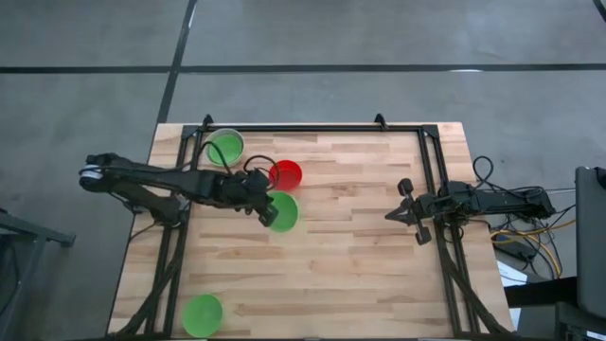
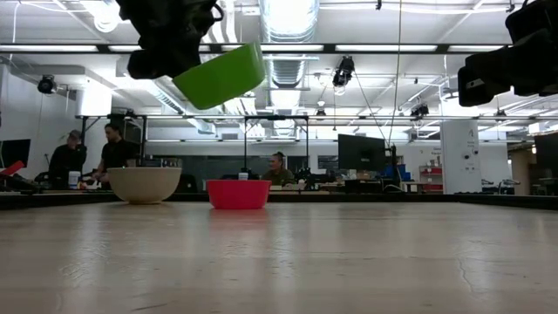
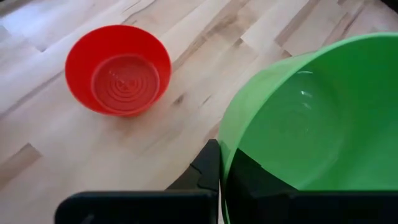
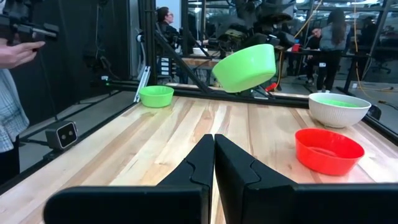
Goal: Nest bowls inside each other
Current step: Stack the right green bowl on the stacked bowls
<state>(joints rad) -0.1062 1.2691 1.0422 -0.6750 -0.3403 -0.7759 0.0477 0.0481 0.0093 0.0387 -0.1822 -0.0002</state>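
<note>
My left gripper (image 1: 269,215) is shut on a bright green bowl (image 1: 284,210), which hangs tilted above the table's middle (image 2: 222,74). A red bowl (image 1: 285,174) stands on its base just beyond it, toward the far edge. At the far left a grey-white bowl (image 1: 225,147) stands with a green bowl (image 4: 339,102) sitting inside it. Another green bowl (image 1: 202,314) rests near the front left corner. My right gripper (image 4: 214,163) waits shut at the table's right edge, touching nothing. My left gripper pinches the green bowl's rim (image 3: 224,146), with one finger (image 3: 208,169) outside the wall and the other (image 3: 252,177) inside the hollow. The fingers slant down from the table's left side. The bowl is lifted clear of the table and tilted, its opening turned toward the gripper.
A black frame (image 1: 312,127) runs along the table's far and side edges. Bare wood lies across the middle and right of the table (image 1: 360,256). People sit and stand in the room beyond, and a person's hand (image 4: 15,53) shows off the table's side.
</note>
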